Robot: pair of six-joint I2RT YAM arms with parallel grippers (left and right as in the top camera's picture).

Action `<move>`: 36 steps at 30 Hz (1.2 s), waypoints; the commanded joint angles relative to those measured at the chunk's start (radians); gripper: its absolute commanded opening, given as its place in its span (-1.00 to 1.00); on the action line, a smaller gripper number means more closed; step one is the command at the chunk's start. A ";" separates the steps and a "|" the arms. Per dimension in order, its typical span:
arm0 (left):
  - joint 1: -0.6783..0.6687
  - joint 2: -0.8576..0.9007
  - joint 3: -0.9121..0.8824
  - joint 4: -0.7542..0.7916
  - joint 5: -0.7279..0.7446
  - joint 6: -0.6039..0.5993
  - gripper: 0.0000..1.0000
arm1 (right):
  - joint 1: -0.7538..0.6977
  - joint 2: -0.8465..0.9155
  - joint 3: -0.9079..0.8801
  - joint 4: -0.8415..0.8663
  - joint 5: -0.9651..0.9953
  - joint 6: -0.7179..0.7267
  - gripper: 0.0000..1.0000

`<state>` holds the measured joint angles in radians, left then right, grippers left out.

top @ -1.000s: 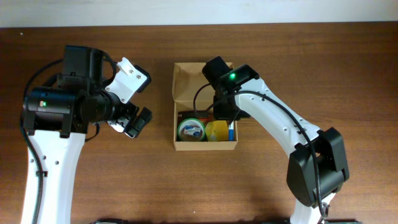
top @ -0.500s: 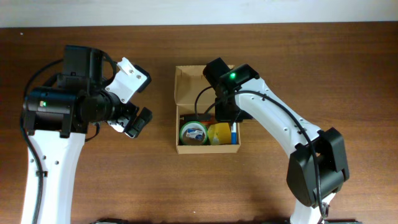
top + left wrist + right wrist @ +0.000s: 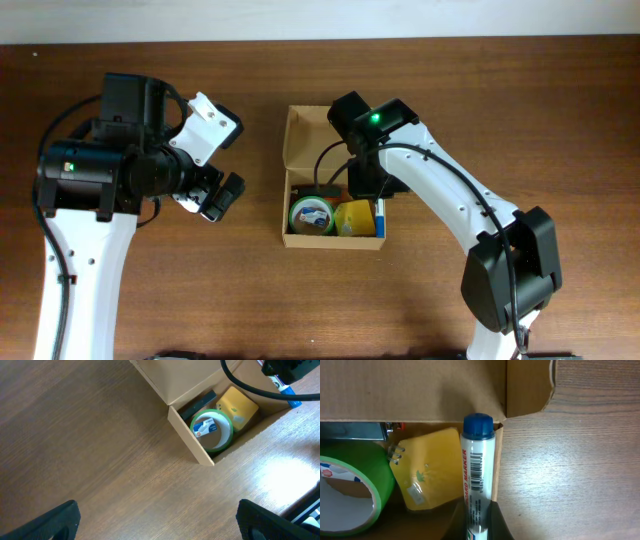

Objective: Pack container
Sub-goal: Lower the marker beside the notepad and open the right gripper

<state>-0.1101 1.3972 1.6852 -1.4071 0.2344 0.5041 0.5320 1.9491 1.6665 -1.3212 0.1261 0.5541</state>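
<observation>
The left white robot arm (image 3: pixel 80 270) and the right white robot arm (image 3: pixel 450 195) had black joints. A green light (image 3: pixel 374 118) glowed behind the right pincer (image 3: pixel 479 522), and a thin black cable (image 3: pixel 265 392) looped beside it.

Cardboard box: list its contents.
In the tan cardboard box: a green tape roll, a yellow squarish object, a black flat item, and a blue-capped white marker. Anything beneath them is covered.

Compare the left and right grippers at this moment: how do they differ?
The left gripper is wide open and empty; the right gripper is shut and empty beside a blue-capped marker. The left gripper hangs over bare table beside the container; the right gripper is at the container's right wall. Both have dark fingers.
</observation>
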 commanded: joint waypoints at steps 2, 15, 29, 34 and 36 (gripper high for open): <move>0.002 -0.005 0.014 0.000 0.004 0.013 0.99 | 0.006 -0.028 0.023 -0.003 -0.010 -0.001 -0.93; 0.002 -0.005 0.014 0.000 0.004 0.013 0.99 | 0.005 -0.028 0.023 0.000 -0.010 0.000 -0.70; 0.002 -0.005 0.014 0.000 0.004 0.013 0.99 | 0.005 -0.028 0.023 0.000 -0.010 0.000 -0.49; 0.002 -0.005 0.014 0.000 0.004 0.013 0.99 | 0.005 -0.028 0.023 0.001 -0.010 0.000 -0.59; 0.002 -0.005 0.014 0.000 0.004 0.013 0.99 | 0.005 -0.028 0.023 0.001 -0.010 0.000 -0.64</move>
<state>-0.1101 1.3972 1.6852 -1.4071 0.2344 0.5041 0.5320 1.9491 1.6665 -1.3205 0.1120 0.5488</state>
